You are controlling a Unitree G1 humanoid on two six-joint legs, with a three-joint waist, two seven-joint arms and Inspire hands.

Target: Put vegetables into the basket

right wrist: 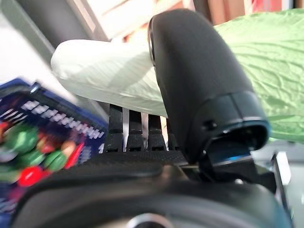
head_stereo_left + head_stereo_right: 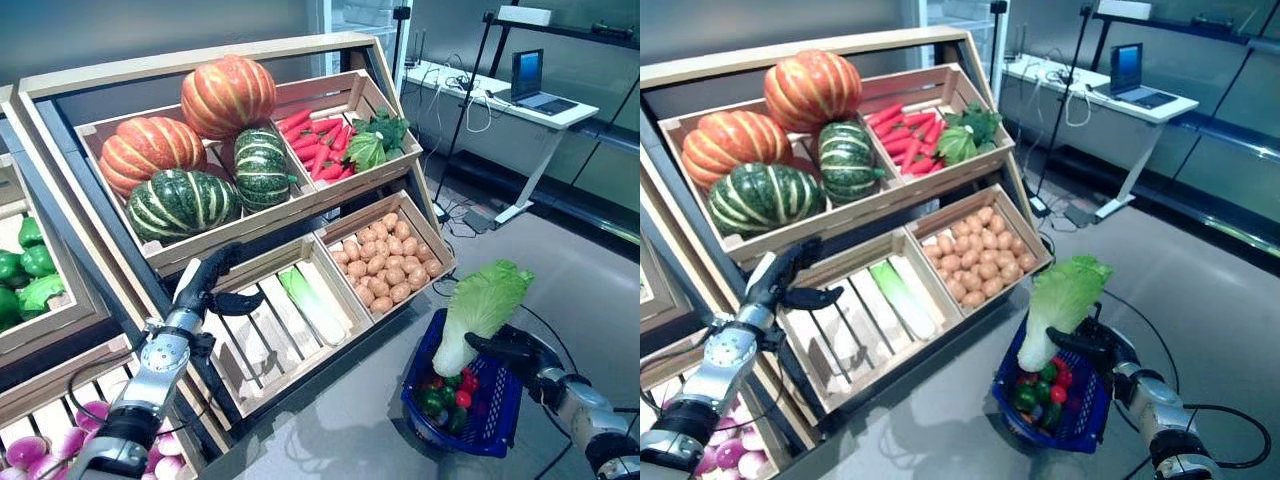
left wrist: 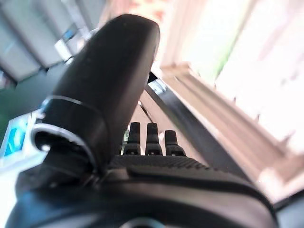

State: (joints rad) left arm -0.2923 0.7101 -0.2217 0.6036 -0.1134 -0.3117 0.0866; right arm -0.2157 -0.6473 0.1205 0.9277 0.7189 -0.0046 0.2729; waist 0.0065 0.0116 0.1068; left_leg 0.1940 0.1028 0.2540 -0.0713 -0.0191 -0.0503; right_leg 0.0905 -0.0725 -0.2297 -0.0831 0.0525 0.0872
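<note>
Cabbage point(image 2: 482, 312) (upright) over basket point(image 2: 498, 430), right robot hand point(image 2: 517, 352) gripping

Both arms silver-grey metal with jointed wrist housings. Left hand point(image 2: 205, 283) dark, matte, slim segmented fingers. Right hand point(image 2: 515, 352) same dark finish; ribbed black fingers point(image 1: 135, 130), smooth rounded black thumb point(image 1: 194, 71).

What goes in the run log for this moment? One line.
right hand: shut on cabbage | cabbage: over blue basket | left hand: open at crate
</note>
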